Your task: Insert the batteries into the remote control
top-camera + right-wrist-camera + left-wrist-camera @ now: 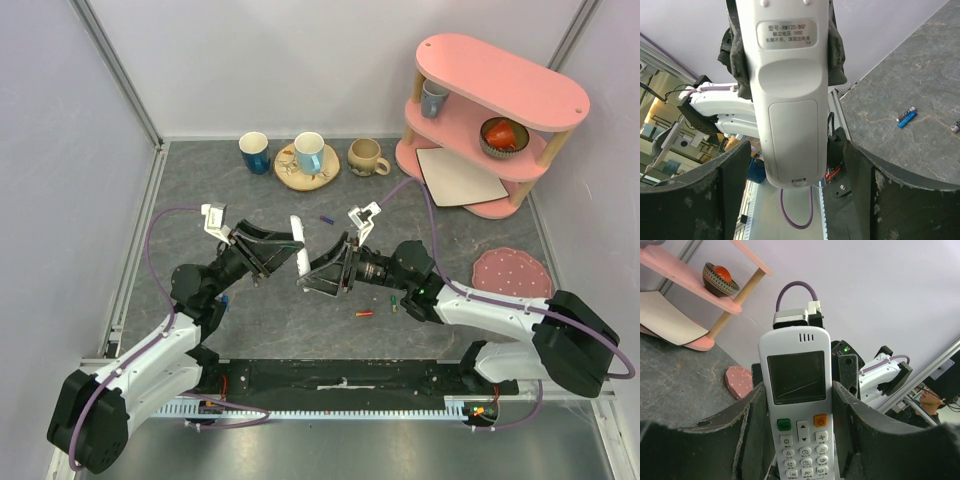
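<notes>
White remote control is up over the middle of the tabletop, pinched by the left hand. The right hand is spread around it. A red-orange battery lies at its five o'clock.

Remote control: white body, dark screen, one green button, one orange button (other keys white with grey marks).
Blue battery; red-orange battery.
Table: dark grey, marbled with pale veins.
Shelf: pink.
Round mat: dusty pink, pale dots.
Dark blue cup; light blue cup; beige mug.
Cable: purple.
</notes>
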